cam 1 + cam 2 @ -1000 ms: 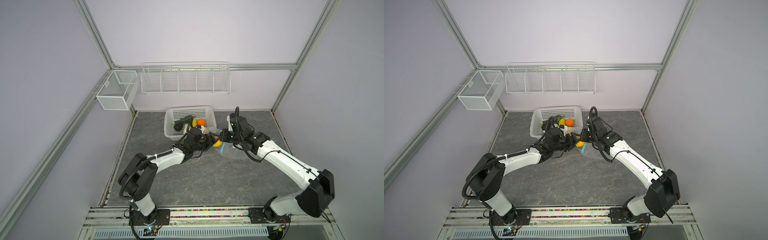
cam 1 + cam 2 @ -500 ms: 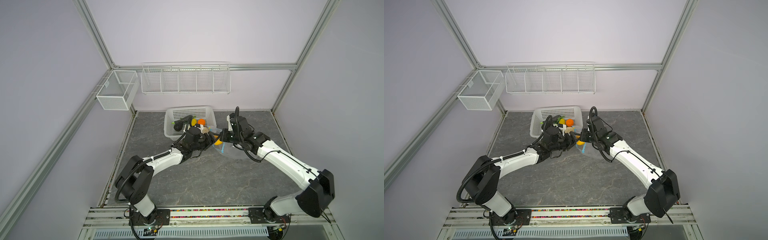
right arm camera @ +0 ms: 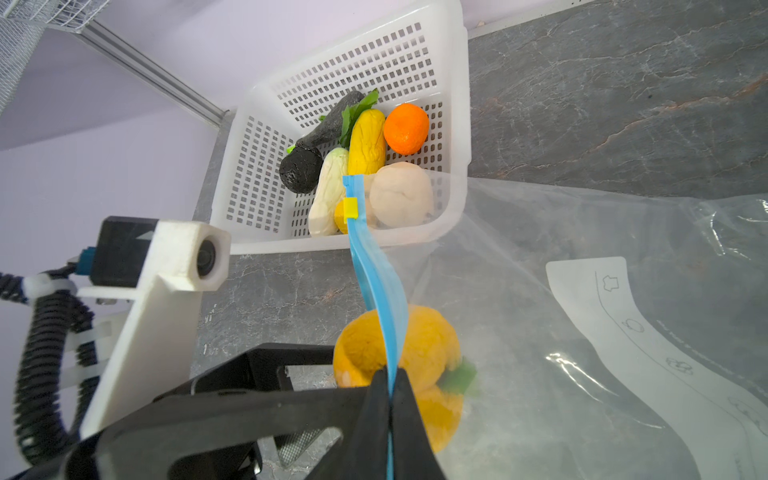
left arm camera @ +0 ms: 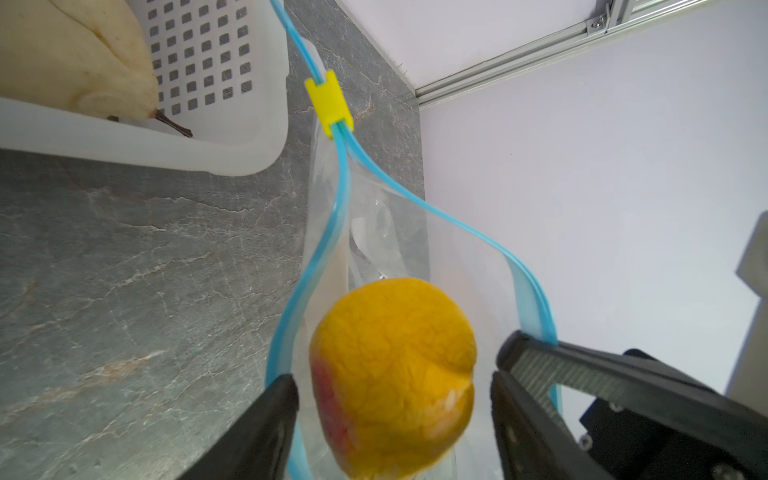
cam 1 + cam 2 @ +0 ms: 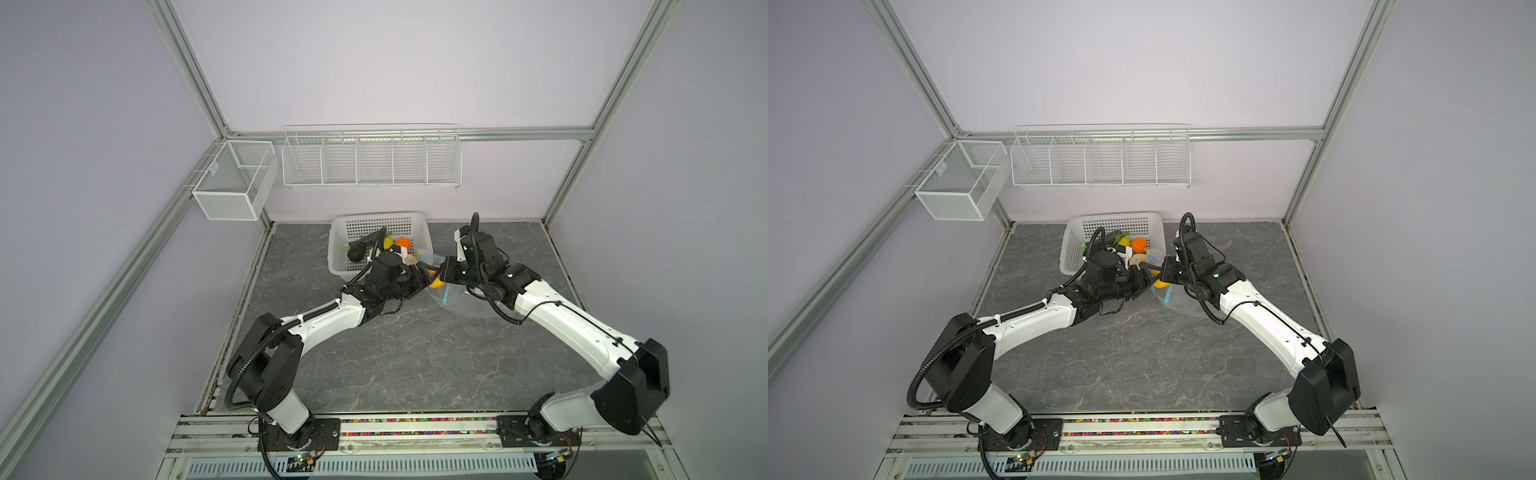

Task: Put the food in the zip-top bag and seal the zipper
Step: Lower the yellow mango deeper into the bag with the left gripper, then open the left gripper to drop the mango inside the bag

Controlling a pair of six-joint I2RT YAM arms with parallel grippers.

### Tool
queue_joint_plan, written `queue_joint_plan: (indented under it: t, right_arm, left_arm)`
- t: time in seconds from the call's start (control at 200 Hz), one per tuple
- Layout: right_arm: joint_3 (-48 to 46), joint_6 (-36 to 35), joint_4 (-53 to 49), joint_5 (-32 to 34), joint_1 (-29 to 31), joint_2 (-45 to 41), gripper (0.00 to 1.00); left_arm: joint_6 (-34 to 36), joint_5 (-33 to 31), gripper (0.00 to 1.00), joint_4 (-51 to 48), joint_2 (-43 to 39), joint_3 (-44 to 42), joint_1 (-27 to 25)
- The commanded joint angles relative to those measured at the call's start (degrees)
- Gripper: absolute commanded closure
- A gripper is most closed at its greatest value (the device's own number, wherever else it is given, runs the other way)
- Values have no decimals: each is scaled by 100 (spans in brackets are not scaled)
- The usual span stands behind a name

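The clear zip-top bag lies on the grey table beside the white basket, seen in both top views. My right gripper is shut on its blue zipper and holds the mouth up; the yellow slider sits at the far end. A yellow-orange fruit sits in the open mouth. My left gripper is open around the fruit, with a gap on each side. More food lies in the basket: an orange, a yellow piece, a white piece, a beige piece and a black piece.
The white perforated basket stands at the back of the table, touching the bag's end. Two wire racks hang on the walls above. Both wrists crowd the bag mouth.
My left arm has shifted a little, its wrist drawing slightly back from the bag mouth. The yellow fruit stays at the mouth. My right arm has not moved.
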Motion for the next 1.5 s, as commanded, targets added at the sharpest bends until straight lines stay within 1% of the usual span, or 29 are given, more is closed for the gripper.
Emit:
queue_joint_plan:
  t: [0.0,0.145,0.23,0.435,0.745,0.86,1.089,1.494]
  right_arm:
    - [-95,103,122,-93,-15,-104,94]
    - [-95,110,120,-93,-12,-107,94]
    - [-104,108,133,-100,-11,-109,94]
    - [-110,118,156,-134,-10,-129,94]
    - [-156,136,186,-119,-15,-184,94]
    - [-165,129,186,-111,-14,-199,94]
    - [-190,126,185,-93,-18,-233,94]
    - [-226,118,158,-20,-21,-252,94]
  left_arm:
    - [147,-56,32,-96,-119,254,-68]
    - [197,-68,38,-174,-147,312,-85]
    - [265,-82,39,-290,-141,381,-98]
    - [382,-67,45,-568,-23,491,-125]
    - [628,179,46,-958,220,810,-138]
    - [747,256,43,-1093,265,921,-159]
    - [872,265,30,-1163,233,949,-172]
    - [875,163,27,-979,-13,766,-168]
